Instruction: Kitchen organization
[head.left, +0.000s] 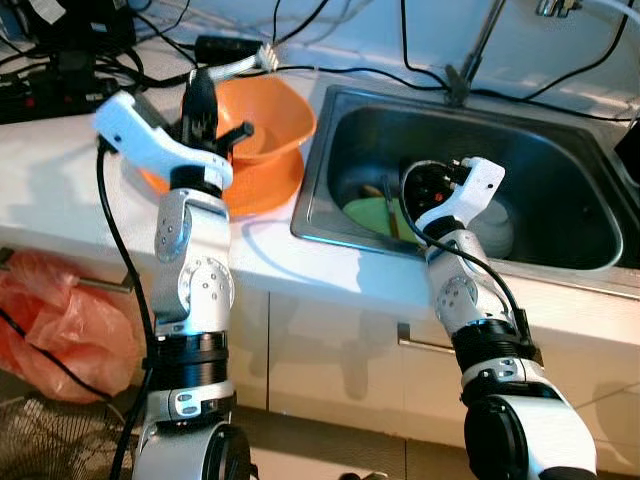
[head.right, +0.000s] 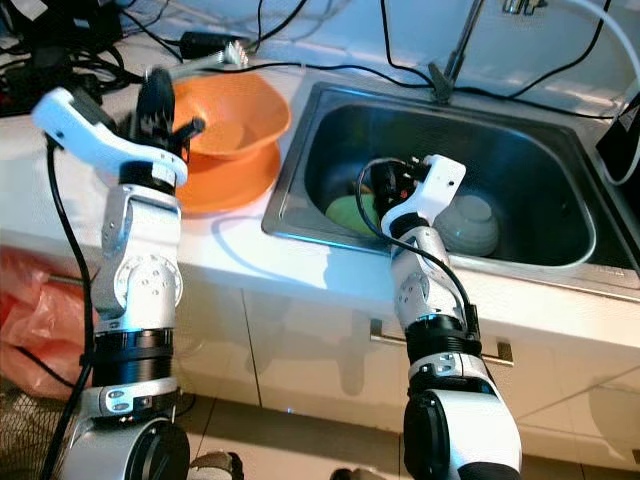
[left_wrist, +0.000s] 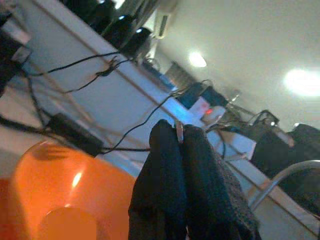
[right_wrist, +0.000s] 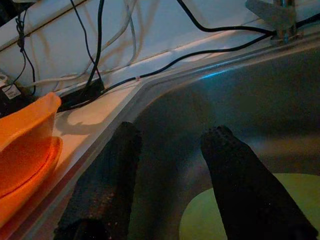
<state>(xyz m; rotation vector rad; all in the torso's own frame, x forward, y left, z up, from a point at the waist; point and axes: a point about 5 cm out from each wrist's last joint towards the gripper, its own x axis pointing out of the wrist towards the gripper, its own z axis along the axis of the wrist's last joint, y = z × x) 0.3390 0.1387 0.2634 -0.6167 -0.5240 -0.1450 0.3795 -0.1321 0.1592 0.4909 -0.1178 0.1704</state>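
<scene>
My left gripper (head.left: 200, 80) is raised over an orange bowl (head.left: 272, 115) on the counter. It is shut on a silver metal utensil (head.left: 245, 64), possibly a fork, that sticks out toward the wall; a sliver of metal shows between the closed fingers (left_wrist: 200, 165). The bowl rests on an orange plate (head.left: 268, 188). My right gripper (head.left: 430, 185) is held level over the steel sink (head.left: 330, 120), open with nothing between its fingers (right_wrist: 105, 180). It is well above a green plate (right_wrist: 225, 210) on the sink floor. A pale bowl (head.right: 470, 222) lies upside down beside it.
Black cables (head.left: 380, 72) and a power adapter (head.left: 225, 45) run along the back of the white counter (head.left: 60, 170). The faucet stem (head.left: 478, 45) rises behind the sink. A red plastic bag (head.left: 50, 320) hangs low at the left, by the cabinet fronts (head.left: 330, 360).
</scene>
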